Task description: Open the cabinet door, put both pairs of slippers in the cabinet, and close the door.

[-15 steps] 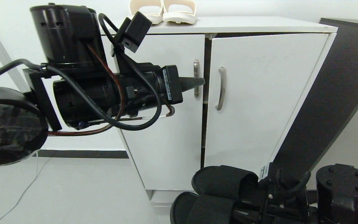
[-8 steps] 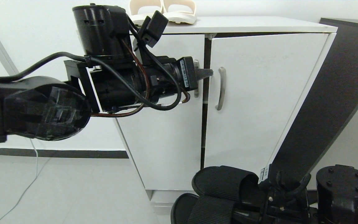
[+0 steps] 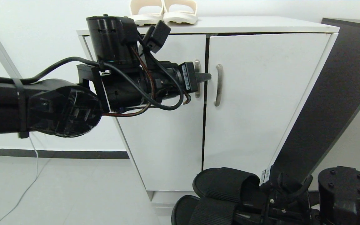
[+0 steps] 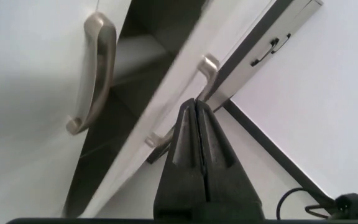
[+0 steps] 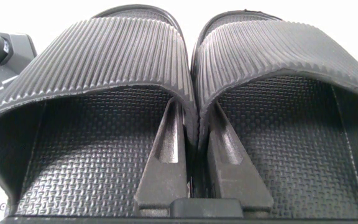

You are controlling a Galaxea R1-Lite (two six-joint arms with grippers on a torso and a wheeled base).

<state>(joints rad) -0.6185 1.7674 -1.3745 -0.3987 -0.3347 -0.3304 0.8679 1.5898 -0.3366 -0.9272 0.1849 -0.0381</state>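
A white two-door cabinet [image 3: 261, 93] stands ahead. Only a thin dark slit shows between its left door [image 3: 167, 140] and right door [image 3: 261, 131]. My left gripper [image 3: 208, 76] is shut, its tip at the right door's inner edge, between the left handle [image 3: 197, 64] and the right handle [image 3: 218, 85]. In the left wrist view the shut gripper's tip overlaps the farther handle. A cream pair of slippers [image 3: 164, 14] lies on the cabinet top. My right gripper [image 5: 194, 155] is low in front of the cabinet, pinching the inner walls of the black slippers [image 5: 185, 74] [image 3: 223, 187].
A dark slanted panel [image 3: 333, 103] leans beside the cabinet's right side. Bare light floor [image 3: 58, 193] lies to the left, with a thin cable [image 3: 27, 187] running across it. A white wall is behind.
The right door has swung slightly inward but is still ajar. My left arm has stretched rightward and forward, its tip now at that door's edge. The right arm holds still.
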